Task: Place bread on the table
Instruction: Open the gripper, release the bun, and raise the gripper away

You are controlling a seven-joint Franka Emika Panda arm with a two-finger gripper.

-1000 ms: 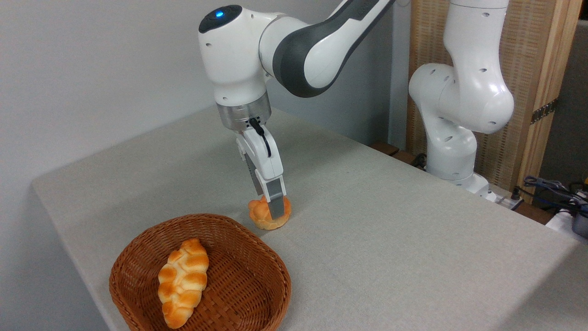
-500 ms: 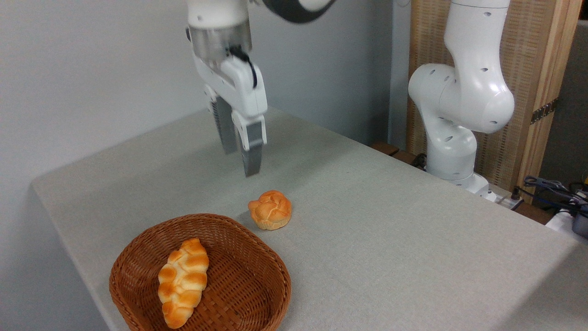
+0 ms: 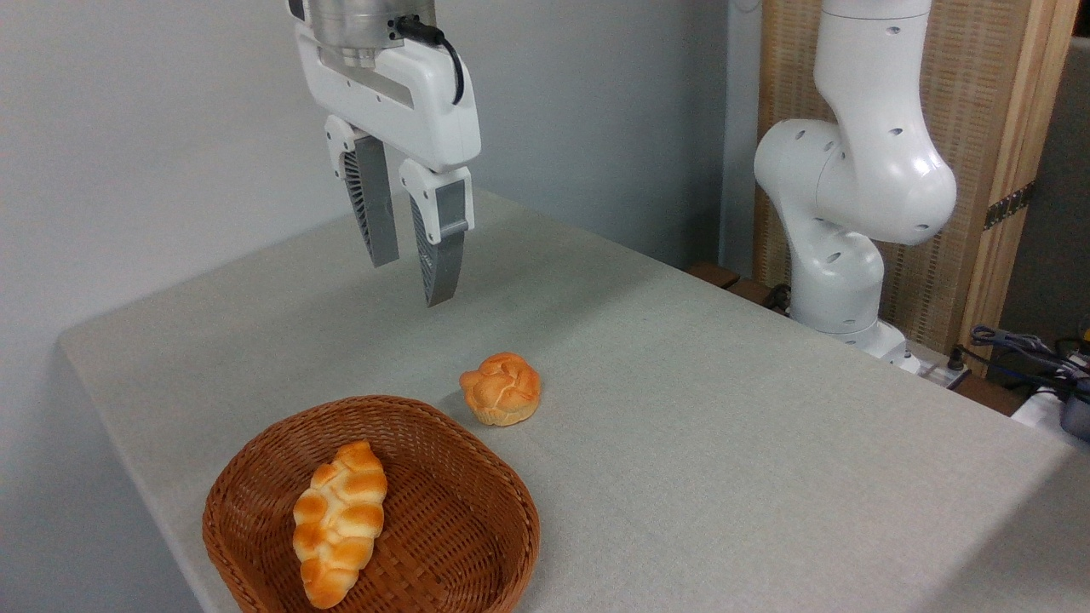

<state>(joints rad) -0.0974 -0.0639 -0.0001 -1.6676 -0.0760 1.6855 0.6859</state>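
The bread (image 3: 501, 389), a small round golden knotted bun, rests on the grey-beige cloth table (image 3: 698, 426) just beyond the basket's far rim. My gripper (image 3: 412, 279) hangs well above the table, up and to the left of the bun. Its two grey fingers stand apart with nothing between them, so it is open and clear of the bun.
A brown wicker basket (image 3: 477, 545) sits at the table's front left with a longer braided loaf (image 3: 339, 521) inside. The arm's white base (image 3: 839, 281) stands at the far right edge. Cables (image 3: 1022, 349) lie off the table to the right.
A few seconds ago the gripper's fingers were down around the bun. The gripper has since let it go, risen and shifted left, and turned about its axis. The bun has stayed put.
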